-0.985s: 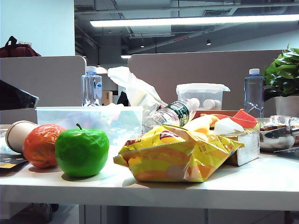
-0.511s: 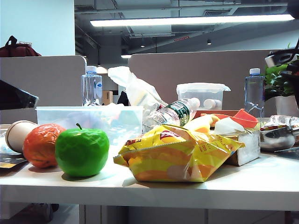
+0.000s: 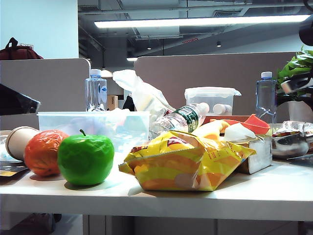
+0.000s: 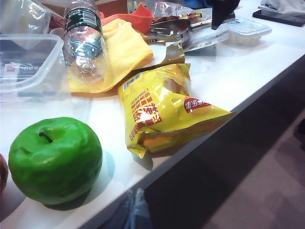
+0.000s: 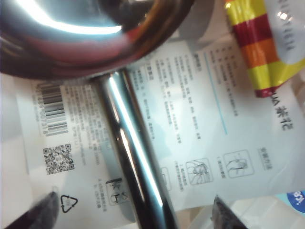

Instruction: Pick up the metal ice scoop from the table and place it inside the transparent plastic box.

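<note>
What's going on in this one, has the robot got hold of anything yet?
Not yet. The right gripper sits low over the metal ice scoop, which lies on a printed white packet at the right end of the cluttered table. Its two dark fingers stand apart on either side of the handle, not touching it. The transparent plastic box waits behind the green apple. The left gripper is in view at the left.
</note>
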Controlling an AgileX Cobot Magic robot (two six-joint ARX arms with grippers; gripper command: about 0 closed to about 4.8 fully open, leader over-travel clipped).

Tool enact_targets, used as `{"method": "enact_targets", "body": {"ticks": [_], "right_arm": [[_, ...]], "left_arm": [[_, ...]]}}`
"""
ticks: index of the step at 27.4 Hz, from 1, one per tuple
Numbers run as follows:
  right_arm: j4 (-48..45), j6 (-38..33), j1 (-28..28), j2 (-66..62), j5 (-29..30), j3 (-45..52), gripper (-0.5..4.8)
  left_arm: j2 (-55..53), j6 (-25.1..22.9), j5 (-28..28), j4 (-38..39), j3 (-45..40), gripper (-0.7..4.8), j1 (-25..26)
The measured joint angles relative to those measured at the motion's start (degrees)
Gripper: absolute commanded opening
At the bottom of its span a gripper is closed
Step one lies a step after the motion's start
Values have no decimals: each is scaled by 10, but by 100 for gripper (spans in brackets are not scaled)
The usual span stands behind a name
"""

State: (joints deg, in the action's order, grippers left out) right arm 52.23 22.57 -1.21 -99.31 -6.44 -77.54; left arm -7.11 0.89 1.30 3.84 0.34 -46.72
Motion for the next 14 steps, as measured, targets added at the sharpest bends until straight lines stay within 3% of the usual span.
{"method": "enact_targets", "body": {"ticks": [2, 6, 7, 8, 9, 14], "right_arm": [[0, 0, 0, -7, 0, 0, 404], [0, 0, 0, -24, 0, 0, 282], [0, 0, 0, -27, 0, 0, 177], [0, -1, 0, -31, 0, 0, 115], [0, 0, 0, -33, 0, 0, 3], [4, 4, 2, -34, -22, 0, -6]], "left_arm": [[0, 0, 0, 0, 0, -5, 0], [0, 0, 0, 0, 0, -5, 0], [0, 0, 0, 0, 0, -5, 0], [0, 0, 0, 0, 0, -5, 0], [0, 0, 0, 0, 0, -5, 0], [0, 0, 0, 0, 0, -5, 0]]}}
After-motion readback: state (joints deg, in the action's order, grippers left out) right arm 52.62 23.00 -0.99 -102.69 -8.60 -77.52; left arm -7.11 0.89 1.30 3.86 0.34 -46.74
